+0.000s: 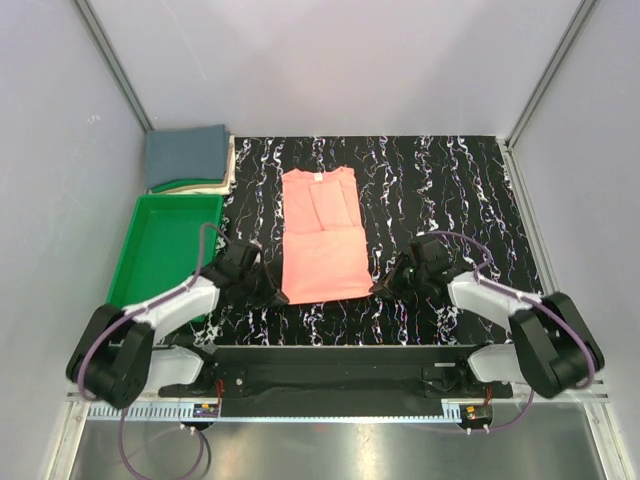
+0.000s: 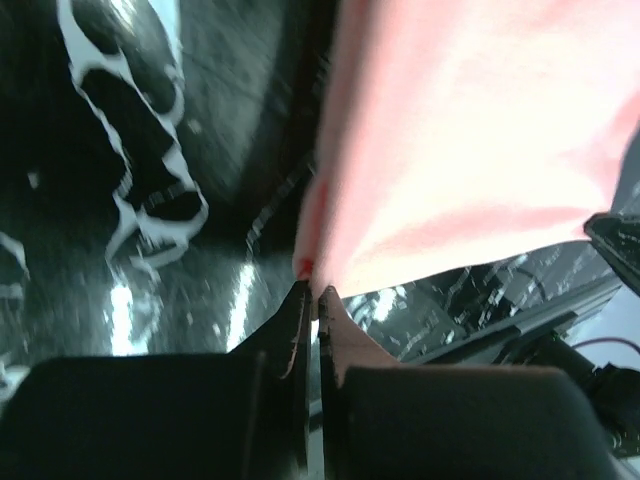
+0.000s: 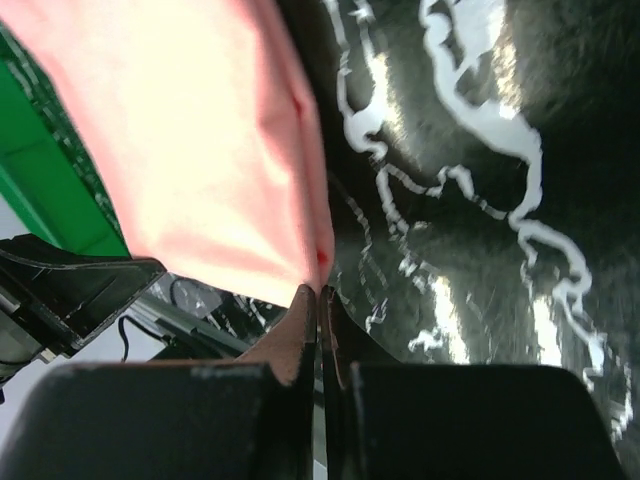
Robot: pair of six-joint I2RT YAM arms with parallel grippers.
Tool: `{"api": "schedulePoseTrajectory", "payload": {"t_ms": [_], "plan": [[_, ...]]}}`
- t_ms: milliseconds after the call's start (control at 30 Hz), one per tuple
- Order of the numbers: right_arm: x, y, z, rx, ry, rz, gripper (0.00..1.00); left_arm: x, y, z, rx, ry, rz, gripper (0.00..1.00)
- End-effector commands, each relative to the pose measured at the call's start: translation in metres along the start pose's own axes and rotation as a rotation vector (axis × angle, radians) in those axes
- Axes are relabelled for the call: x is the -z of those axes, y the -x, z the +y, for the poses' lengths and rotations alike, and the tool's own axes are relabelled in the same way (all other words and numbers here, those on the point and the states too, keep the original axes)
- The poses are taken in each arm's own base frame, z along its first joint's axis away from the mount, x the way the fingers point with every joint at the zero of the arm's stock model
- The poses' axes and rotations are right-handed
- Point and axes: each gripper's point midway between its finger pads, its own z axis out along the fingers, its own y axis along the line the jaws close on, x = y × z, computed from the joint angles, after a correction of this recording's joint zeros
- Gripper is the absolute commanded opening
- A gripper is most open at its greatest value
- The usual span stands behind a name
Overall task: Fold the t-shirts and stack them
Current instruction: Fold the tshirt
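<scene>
**Spotter A:** Your left arm (image 1: pixel 170 300) reaches forward low from its base and angles inward, so your left gripper (image 1: pixel 274 292) sits at the near left corner of the salmon-pink t-shirt (image 1: pixel 322 240). Your right arm (image 1: pixel 490 295) mirrors it from the other side, with your right gripper (image 1: pixel 380 286) at the near right corner. Both wrists are down close to the table (image 1: pixel 440 190).

**Spotter B:** Agreed. That shirt lies flat in the middle of the table, neck at the far end, sleeves tucked in over the body, and the near hem is a straight line between your two grippers. There is bare patterned table to the right of it and beyond it. On the left, the green tray (image 1: pixel 160 250) lies just beside your left arm. The blue-grey t-shirt (image 1: pixel 185 152) lies folded in the far left corner behind the tray, well apart from the pink one.

**Spotter A:** On the left wrist view, your left gripper (image 2: pixel 312 290) is clamped, fingers pressed together, and the corner of the pink cloth (image 2: pixel 470 130) runs right into the tips. It is pinching that corner.

**Spotter B:** It is the same on your right wrist view. Your right gripper (image 3: pixel 320 292) is closed tight with the pink corner (image 3: pixel 200 130) caught at the fingertips. The tray (image 3: pixel 40 190) shows green past the cloth.
</scene>
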Motion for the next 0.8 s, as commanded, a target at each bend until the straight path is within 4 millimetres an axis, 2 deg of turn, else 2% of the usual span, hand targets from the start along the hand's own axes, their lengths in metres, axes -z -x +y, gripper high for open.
{"api": "schedulePoseTrajectory", "payload": {"t_ms": [0, 33, 67, 133, 167, 233, 267, 300, 367, 400, 467, 500, 567, 600, 633, 667, 700, 733, 767], "plan": [[0.023, 0.009, 0.007, 0.064, -0.013, -0.078, 0.00, 0.021, -0.001, -0.005, -0.038, 0.013, -0.049, 0.00], [0.033, 0.011, 0.016, 0.094, 0.013, -0.102, 0.00, 0.029, 0.002, -0.018, -0.049, -0.024, -0.070, 0.00], [0.040, 0.011, 0.014, 0.101, -0.007, -0.115, 0.00, 0.033, -0.004, -0.022, -0.056, -0.027, -0.060, 0.00], [0.060, 0.014, 0.032, 0.140, 0.037, -0.164, 0.00, 0.047, -0.003, -0.035, -0.071, -0.057, -0.081, 0.00], [0.067, 0.014, 0.029, 0.138, 0.019, -0.177, 0.00, 0.051, -0.006, -0.040, -0.076, -0.065, -0.082, 0.00], [0.086, 0.018, 0.044, 0.160, 0.059, -0.215, 0.00, 0.064, -0.004, -0.052, -0.084, -0.098, -0.099, 0.00], [0.091, 0.017, 0.043, 0.163, 0.049, -0.220, 0.00, 0.068, -0.003, -0.055, -0.091, -0.105, -0.104, 0.00], [0.099, 0.021, 0.054, 0.172, 0.070, -0.237, 0.00, 0.076, 0.002, -0.066, -0.102, -0.128, -0.123, 0.00], [0.106, 0.022, 0.062, 0.196, 0.089, -0.244, 0.00, 0.084, 0.005, -0.071, -0.122, -0.118, -0.132, 0.00], [0.112, 0.025, 0.072, 0.209, 0.110, -0.254, 0.00, 0.093, 0.011, -0.083, -0.133, -0.141, -0.149, 0.00], [0.114, 0.030, 0.080, 0.246, 0.106, -0.264, 0.00, 0.096, 0.015, -0.089, -0.151, -0.137, -0.149, 0.00], [0.119, 0.037, 0.091, 0.264, 0.119, -0.285, 0.00, 0.098, 0.021, -0.099, -0.160, -0.145, -0.156, 0.00], [0.115, 0.048, 0.096, 0.307, 0.088, -0.304, 0.00, 0.100, 0.032, -0.105, -0.176, -0.138, -0.168, 0.00], [0.121, 0.058, 0.110, 0.344, 0.100, -0.329, 0.00, 0.100, 0.041, -0.113, -0.180, -0.139, -0.169, 0.00], [0.113, 0.064, 0.112, 0.355, 0.077, -0.316, 0.00, 0.102, 0.051, -0.114, -0.183, -0.138, -0.177, 0.00], [0.118, 0.073, 0.128, 0.372, 0.096, -0.333, 0.00, 0.109, 0.063, -0.125, -0.189, -0.154, -0.200, 0.00], [0.117, 0.082, 0.129, 0.382, 0.086, -0.336, 0.00, 0.104, 0.072, -0.125, -0.186, -0.138, -0.199, 0.00], [0.106, 0.087, 0.129, 0.387, 0.067, -0.311, 0.00, 0.107, 0.084, -0.125, -0.184, -0.135, -0.216, 0.00], [0.109, 0.097, 0.141, 0.400, 0.080, -0.323, 0.00, 0.114, 0.096, -0.135, -0.190, -0.153, -0.237, 0.00]]}}
